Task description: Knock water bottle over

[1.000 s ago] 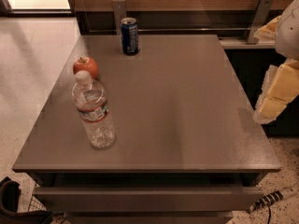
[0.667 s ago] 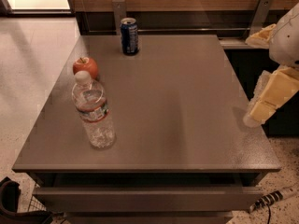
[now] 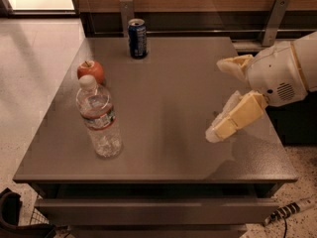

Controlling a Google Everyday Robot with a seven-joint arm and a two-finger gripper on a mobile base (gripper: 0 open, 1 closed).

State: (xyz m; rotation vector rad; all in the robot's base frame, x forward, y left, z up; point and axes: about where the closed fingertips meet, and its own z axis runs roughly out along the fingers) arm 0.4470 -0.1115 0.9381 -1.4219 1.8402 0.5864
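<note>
The water bottle [image 3: 99,118] stands upright near the front left of the grey table [image 3: 168,98]; it is clear ribbed plastic with a white cap and a red, white and green label band. My gripper [image 3: 216,99] hovers over the right side of the table, well to the right of the bottle and apart from it. Its two cream fingers [image 3: 234,119] point left and are spread open with nothing between them.
A red apple [image 3: 91,71] sits just behind the bottle. A dark blue soda can [image 3: 137,38] stands at the table's back edge. Two metal brackets [image 3: 274,20] rise behind the table. A cable [image 3: 287,209] lies on the floor at the front right.
My gripper and arm have moved left, from beyond the table's right edge to over its right side. The bottle, apple and can have not moved.
</note>
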